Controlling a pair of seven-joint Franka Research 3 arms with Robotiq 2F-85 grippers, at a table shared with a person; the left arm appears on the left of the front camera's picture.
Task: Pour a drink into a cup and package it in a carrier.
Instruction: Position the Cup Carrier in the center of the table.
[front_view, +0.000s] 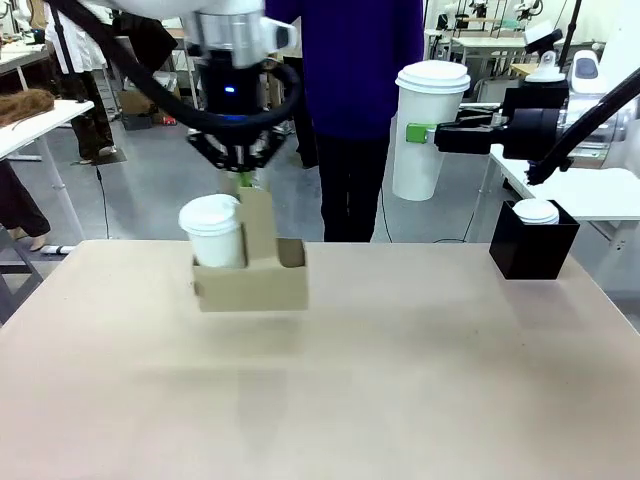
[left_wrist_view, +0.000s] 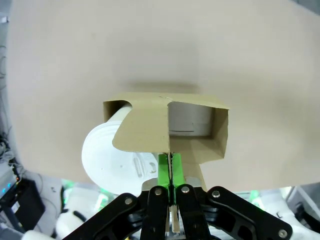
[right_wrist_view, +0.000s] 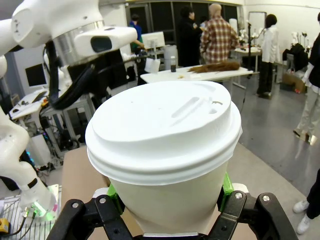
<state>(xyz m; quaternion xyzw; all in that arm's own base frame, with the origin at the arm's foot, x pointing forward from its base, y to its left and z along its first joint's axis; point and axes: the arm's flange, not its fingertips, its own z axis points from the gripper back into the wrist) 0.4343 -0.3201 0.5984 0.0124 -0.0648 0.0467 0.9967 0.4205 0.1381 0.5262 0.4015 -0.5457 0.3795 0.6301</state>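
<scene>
My left gripper (front_view: 245, 182) (left_wrist_view: 171, 172) is shut on the upright handle of the brown cardboard carrier (front_view: 252, 285) (left_wrist_view: 170, 122), which hangs a little above the table. One slot holds a white cup with a lid (front_view: 212, 232) (left_wrist_view: 106, 155). The slot beside it is empty. At the right, high above the table edge, my right gripper (front_view: 415, 132) (right_wrist_view: 170, 194) is shut on a second tall white cup (front_view: 425, 165) (right_wrist_view: 165, 135) with a white lid, held upright. The drink is out of view.
A black box (front_view: 533, 245) with a white lid on top stands at the table's far right corner. A person in a dark blue top (front_view: 350, 80) stands across the table, behind the carrier. The tan tabletop (front_view: 330, 390) lies in front of the carrier.
</scene>
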